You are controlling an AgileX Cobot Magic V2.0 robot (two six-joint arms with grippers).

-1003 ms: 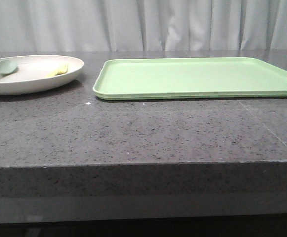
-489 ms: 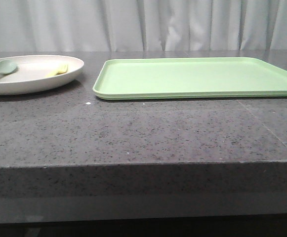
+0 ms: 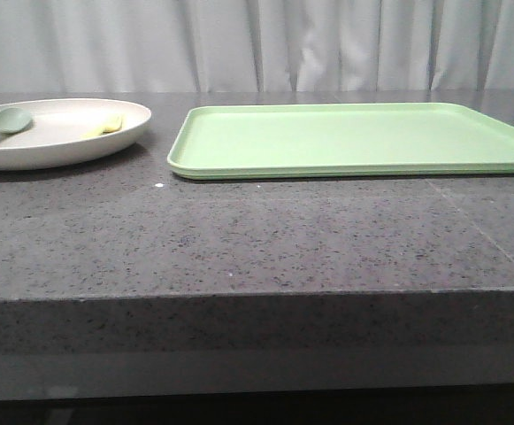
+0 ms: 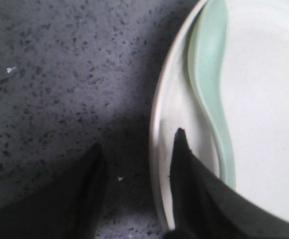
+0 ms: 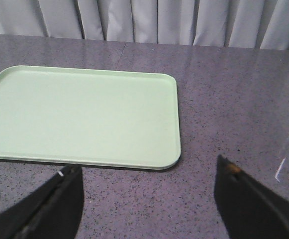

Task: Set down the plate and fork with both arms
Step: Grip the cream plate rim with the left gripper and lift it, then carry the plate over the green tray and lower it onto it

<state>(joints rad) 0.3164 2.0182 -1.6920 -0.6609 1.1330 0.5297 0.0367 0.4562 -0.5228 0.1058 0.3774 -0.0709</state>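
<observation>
One closing gripper, one open. Left gripper straddles the plate rim at far left, fork inside; right gripper hovers near the tray. Risk: tilting the plate spills fork and spoon.

Speckled grey counter bearing plate and green tray.

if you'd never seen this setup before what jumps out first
The flat rectangular light-green tray dominates, lying bare on the speckled dark grey stone table right of centre. At the far left sits the wide round cream-white plate, holding a muted grey-green spoon and a small pale yellow fork. In the left wrist view, the closing left hand straddles the plate's rim, one finger inside and one outside.
</observation>
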